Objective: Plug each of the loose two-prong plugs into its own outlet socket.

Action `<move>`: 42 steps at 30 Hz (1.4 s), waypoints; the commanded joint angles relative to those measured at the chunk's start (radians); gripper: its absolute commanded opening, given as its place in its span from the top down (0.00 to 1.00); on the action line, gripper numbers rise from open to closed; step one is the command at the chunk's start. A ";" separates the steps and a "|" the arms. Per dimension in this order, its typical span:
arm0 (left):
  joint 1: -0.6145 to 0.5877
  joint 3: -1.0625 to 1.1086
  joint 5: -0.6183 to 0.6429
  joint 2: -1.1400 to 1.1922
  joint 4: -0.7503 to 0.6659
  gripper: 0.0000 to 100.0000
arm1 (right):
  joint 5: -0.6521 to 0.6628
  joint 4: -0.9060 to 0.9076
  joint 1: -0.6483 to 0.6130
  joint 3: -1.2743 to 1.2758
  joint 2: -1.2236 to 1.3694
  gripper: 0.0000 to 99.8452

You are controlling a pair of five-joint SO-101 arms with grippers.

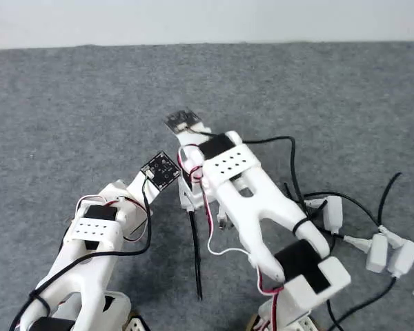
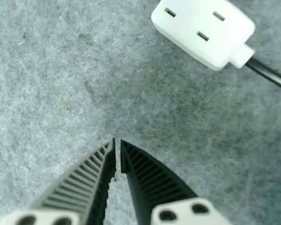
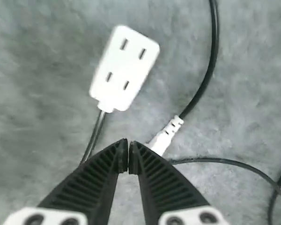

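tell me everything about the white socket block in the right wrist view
The socket block is a white, smooth, plastic-looking rounded rectangle. Its face points up and shows four narrow slots in two pairs, all empty. It lies flat on the grey felt-like mat, with a black cord leaving one short end. A white plug lies near that end, not touching it. The right gripper is clear of the block; only mat and cord touch it.

A white outlet socket (image 3: 124, 70) on a black cord (image 3: 214, 23), mottled grey carpet (image 1: 90, 103), two white arms (image 1: 255, 193) threaded with red and white wires (image 1: 208, 210), and black fingers (image 2: 145, 173) ribbed in fine parallel ridges.
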 commanded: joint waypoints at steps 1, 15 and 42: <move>-0.006 -0.005 -0.006 -0.028 -0.023 0.99 | -0.003 -0.035 0.054 0.006 0.027 0.99; -0.006 -0.007 -0.006 -0.028 -0.023 0.99 | 0.026 -0.016 0.153 -0.005 0.064 0.99; -0.008 -0.007 -0.006 -0.028 -0.023 0.99 | 0.046 -0.120 0.176 0.180 0.004 0.99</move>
